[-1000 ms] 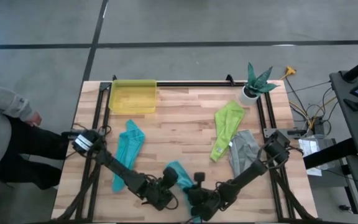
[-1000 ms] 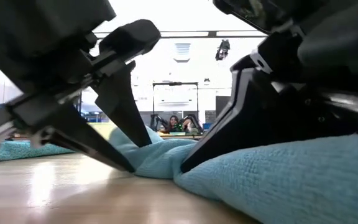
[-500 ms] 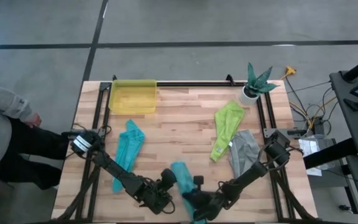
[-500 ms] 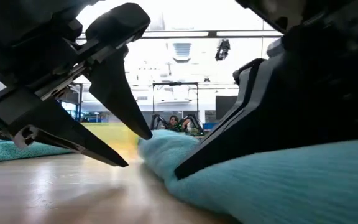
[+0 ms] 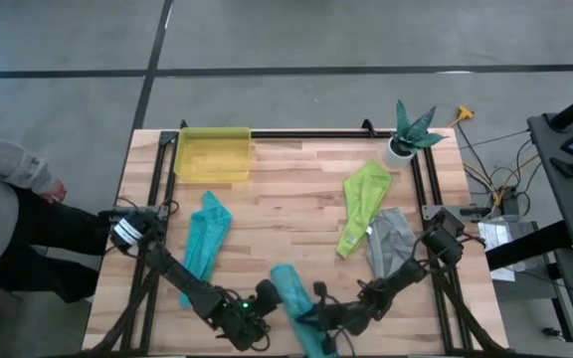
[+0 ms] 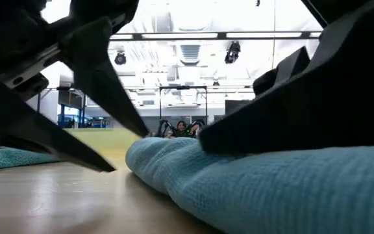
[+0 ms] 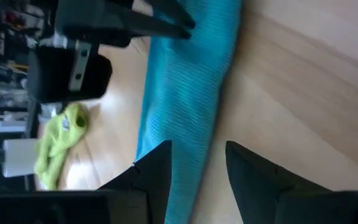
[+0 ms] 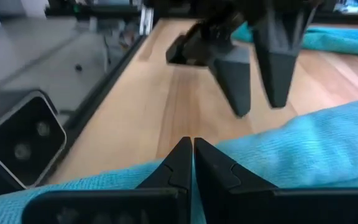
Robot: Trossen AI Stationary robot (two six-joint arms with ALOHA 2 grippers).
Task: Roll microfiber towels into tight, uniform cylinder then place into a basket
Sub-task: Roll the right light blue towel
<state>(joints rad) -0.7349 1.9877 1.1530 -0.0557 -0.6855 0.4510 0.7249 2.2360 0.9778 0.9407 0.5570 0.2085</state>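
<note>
near edge, centre: light blue towel (image 5: 291, 295) lies stretched as a long strip, its near end running to the table's near edge.
right gripper (image 5: 316, 320): fingers pressed together, holding nothing, tips on or just over the strip's middle; cloth lies smooth beneath and behind them in the right wrist view.
left gripper (image 5: 264, 310): jaws parted, holding nothing, just left of the strip, tips low over the wood.
step: looks like straightening the strip before the roll. Get a firm pinch and pull along its length so both long edges stay parallel.
other towels: teal towel (image 5: 205, 239) left, lime green towel (image 5: 361, 204) and grey towel (image 5: 390, 239) right, all unrolled.
basket (image 5: 212, 154): far left corner.
room: bare wood (image 5: 286, 214) mid-table for rolling away from the edge; plant pot (image 5: 401, 147) far right.
</note>
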